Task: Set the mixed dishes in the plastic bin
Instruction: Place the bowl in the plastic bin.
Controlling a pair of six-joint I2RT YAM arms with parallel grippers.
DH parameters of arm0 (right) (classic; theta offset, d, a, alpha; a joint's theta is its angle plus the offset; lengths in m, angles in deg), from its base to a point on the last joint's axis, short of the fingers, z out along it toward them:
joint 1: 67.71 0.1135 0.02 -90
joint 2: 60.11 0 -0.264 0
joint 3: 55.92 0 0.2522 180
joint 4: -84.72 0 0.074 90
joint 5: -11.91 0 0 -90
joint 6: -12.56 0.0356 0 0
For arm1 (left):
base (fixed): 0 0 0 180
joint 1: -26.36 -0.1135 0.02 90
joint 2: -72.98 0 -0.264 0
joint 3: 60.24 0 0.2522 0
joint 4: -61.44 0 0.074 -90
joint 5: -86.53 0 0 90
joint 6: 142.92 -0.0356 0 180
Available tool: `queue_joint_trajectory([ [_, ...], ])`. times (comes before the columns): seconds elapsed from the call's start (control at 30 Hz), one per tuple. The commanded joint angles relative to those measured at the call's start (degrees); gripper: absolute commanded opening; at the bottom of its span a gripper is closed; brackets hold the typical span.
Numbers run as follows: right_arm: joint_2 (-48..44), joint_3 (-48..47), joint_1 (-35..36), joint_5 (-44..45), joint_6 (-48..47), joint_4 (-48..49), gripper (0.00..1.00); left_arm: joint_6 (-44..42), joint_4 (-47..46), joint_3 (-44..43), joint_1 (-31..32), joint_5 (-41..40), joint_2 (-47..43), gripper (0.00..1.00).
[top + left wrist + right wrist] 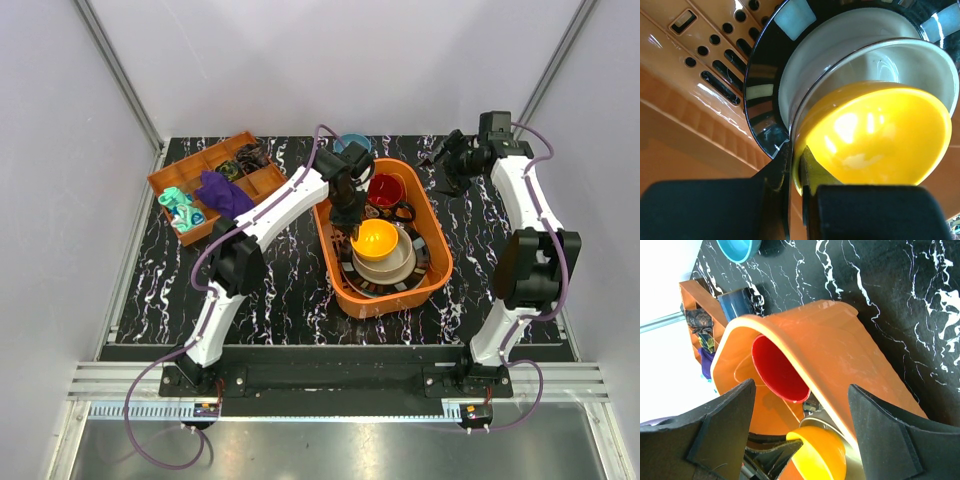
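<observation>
Two arms are shown at the black marbled surface (pixel 290 290), and only the left one is engaged. The left fingers (pixel 352 224) are set inside the plastic bin (pixel 441 250) and are closed narrowly on the rim of the orange-yellow bowl (pixel 875 135). In the left wrist view, one finger is seen inside the rim and one outside. The bowl is held tilted directly over the beige bowl (pixel 875 55), which is nested on the dark striped-rim plate (pixel 762 80) on the bin's slotted floor. Whether the two bowls touch cannot be determined. The red mug (pixel 386 188) is already lodged at the bin's far end.

The right fingers (pixel 447 160) are spread wide, hold nothing, and are poised just beside the bin's far right corner. Outside the bin, two items are seen in the right wrist view: a dark blue vessel (pixel 737 302) against the far rim and a light blue dish (pixel 737 247) beyond it.

The step in hand is judged to be the release of the orange-yellow bowl. Its target lies straight below the fingers, so only a short descent and an opening are called for. Both blue items are round and offer no long axis. They lie leftward from the right fingers along the far rim, and the free right arm is judged the better placed for them.
</observation>
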Motion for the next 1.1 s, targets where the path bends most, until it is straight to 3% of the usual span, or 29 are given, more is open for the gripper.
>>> queue_joint_trajectory([
  [0.0,-4.18,1.08,0.28,0.75,0.30,1.23,0.83,0.78,-0.07,-0.48,0.96,0.52,3.81,0.06],
  [0.17,-4.44,0.64,0.28,0.39,0.30,1.32,0.84,1.22,0.01,0.05,0.96,0.70,4.08,0.08],
  [0.3,-4.53,0.90,0.28,0.04,0.39,1.23,0.84,1.13,-0.07,0.22,0.96,0.61,3.82,0.17],
  [1.07,-5.50,3.72,0.28,0.04,-0.76,1.23,0.84,1.22,-1.22,-1.71,1.40,2.28,2.94,0.30],
])
